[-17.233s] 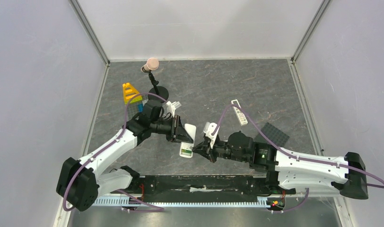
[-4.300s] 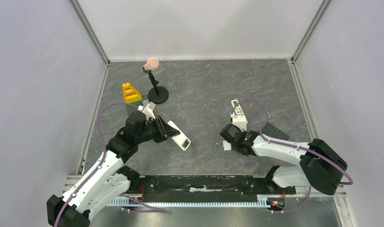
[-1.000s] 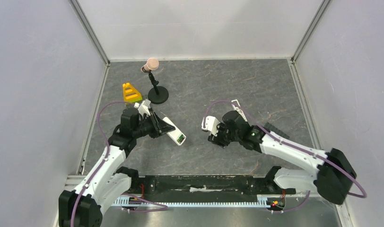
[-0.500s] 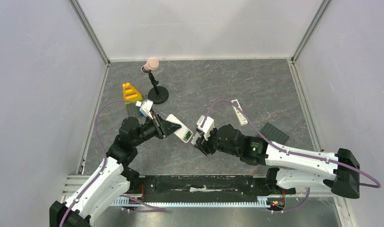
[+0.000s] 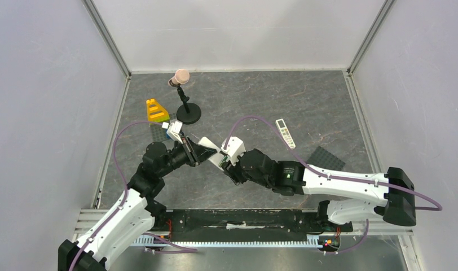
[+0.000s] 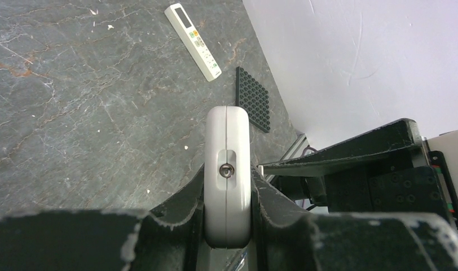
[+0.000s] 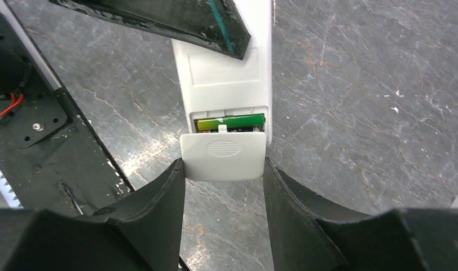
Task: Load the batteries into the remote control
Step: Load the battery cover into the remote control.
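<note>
Your left gripper [image 5: 197, 151] is clamped on the short white plastic remote control [image 5: 214, 151], just toward 8 o'clock of the dark grey marbled tabletop's [image 5: 243, 101] centre. In the left wrist view the remote control [image 6: 227, 152] stands edge-on between both black fingers [image 6: 187, 197], pressed on its two broad faces.

Your right gripper [image 7: 223, 169] grips the small white plastic battery cover [image 7: 223, 156] by its side edges, one finger against each. The cover's top edge meets the bottom lip of the open bay in the remote control's plain white back [image 7: 227, 76], its little tab reaching into the opening. A green battery [image 7: 229, 121] lies across that bay; you cannot tell whether another sits beneath it. One black left finger [image 7: 176, 20] crosses the remote control's upper back at 12 o'clock in that view.

From above, the two grippers meet tip to tip, the right gripper [image 5: 229, 165] at 4 o'clock of the left.

The long slim white remote [image 5: 285, 132] lies at 3 o'clock, well apart, and the black studded plate [image 5: 326, 160] at 4 o'clock, close to the right arm's forearm. The yellow toy block [image 5: 154, 110] and the black stand with a pink ball [image 5: 185, 107] sit at 10 o'clock, near the left arm. Bare tabletop runs from 12 to 2 o'clock up to the back wall. The black front rail [image 5: 243, 217] lies at 6 o'clock, near both arms.
</note>
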{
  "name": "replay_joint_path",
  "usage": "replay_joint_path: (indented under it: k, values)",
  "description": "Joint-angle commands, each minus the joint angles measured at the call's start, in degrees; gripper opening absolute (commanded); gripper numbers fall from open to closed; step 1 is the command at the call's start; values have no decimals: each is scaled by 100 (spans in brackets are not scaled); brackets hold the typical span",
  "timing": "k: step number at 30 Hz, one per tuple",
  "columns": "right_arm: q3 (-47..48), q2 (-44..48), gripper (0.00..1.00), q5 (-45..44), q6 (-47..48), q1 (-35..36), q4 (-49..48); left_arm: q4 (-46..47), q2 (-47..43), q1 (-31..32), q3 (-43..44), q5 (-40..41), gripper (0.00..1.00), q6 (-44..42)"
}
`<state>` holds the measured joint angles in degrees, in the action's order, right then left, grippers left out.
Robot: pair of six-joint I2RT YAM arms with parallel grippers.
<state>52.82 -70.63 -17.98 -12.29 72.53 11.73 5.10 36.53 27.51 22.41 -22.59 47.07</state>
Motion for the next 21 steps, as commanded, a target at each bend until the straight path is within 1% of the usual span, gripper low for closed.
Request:
replay_joint_path:
  k: [1,10,21]
  values:
    - [202,13,7,-350,138,24,83,218,-46,27,133,-4,2,112]
    - [386,-208,8,-113,277,25,208,158,16,31,218,-230,2,-26]
    - [483,-322,8,-87,422,25,242,149,-10,44,252,-492,2,-215]
